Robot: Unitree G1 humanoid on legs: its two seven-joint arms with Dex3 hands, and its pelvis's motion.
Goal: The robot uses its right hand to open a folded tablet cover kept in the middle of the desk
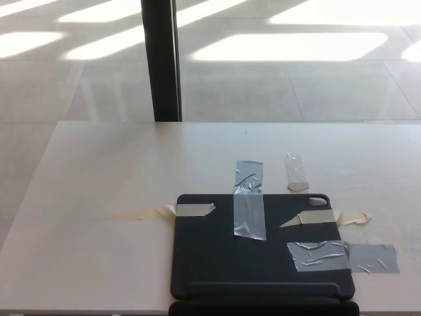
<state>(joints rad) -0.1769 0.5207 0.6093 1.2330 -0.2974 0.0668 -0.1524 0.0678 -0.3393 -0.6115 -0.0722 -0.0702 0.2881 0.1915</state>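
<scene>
A dark folded tablet cover [260,247] lies flat and closed at the near middle of the white desk [118,171]. Several strips of tape hold it down: a grey strip [249,208] across its far edge, a grey strip [342,257] over its right edge, and beige strips at the left [164,211] and right [329,218]. Neither of my hands shows in the head view.
A small clear tape piece [295,172] lies on the desk just beyond the cover. A black post [162,59] stands behind the desk's far edge. The desk's near edge runs just under the cover.
</scene>
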